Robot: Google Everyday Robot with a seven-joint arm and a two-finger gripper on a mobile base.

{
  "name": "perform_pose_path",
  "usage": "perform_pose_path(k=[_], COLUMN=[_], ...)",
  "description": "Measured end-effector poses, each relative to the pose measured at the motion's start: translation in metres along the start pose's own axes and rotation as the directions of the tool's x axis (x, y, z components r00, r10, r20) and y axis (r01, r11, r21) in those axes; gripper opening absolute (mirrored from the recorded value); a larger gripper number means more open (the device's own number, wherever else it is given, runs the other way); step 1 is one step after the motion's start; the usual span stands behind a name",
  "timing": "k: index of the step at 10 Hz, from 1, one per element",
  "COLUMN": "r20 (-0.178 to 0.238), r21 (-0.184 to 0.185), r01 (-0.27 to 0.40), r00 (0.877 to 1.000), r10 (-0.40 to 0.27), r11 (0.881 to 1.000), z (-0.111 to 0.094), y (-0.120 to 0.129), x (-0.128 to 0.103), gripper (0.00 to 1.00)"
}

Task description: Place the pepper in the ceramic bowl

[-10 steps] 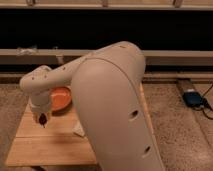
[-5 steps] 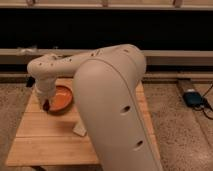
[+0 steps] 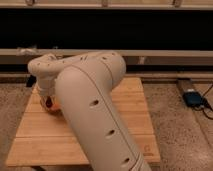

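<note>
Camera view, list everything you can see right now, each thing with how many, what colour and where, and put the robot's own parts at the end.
wooden table: one, light wood, centre of the floor, under the arm.
ceramic bowl: one, orange-brown, left part of the table, only a sliver shows beside the arm.
pepper: one, dark red, a small patch at the gripper over the bowl; largely hidden.
blue device: one, blue with a dark cable, on the floor at the right.
speckled floor: one, grey-brown, all around the table.
arm: one, off-white, sweeps from the lower middle up and left across the table.
gripper: one, off-white wrist with dark tip, over the bowl at the table's left.
</note>
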Motion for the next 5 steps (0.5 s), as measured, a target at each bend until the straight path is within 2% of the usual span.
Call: perform_pose_path(k=[2,4,5], r20=[-0.013,-0.008,-0.004], r21=[0.015,0.026,0.028], r01=[-0.018,-0.031,-0.039], r00=[1.000,0.999,0.999], r10=[0.019,0.031,0.039], r11=[1.000,0.999,0.999], z=[0.014,0.012,0.011], y=[-0.014,-0.021,-0.024], x=[-0.008,-0.017,-0.020], gripper=[0.48,0.68,0.75])
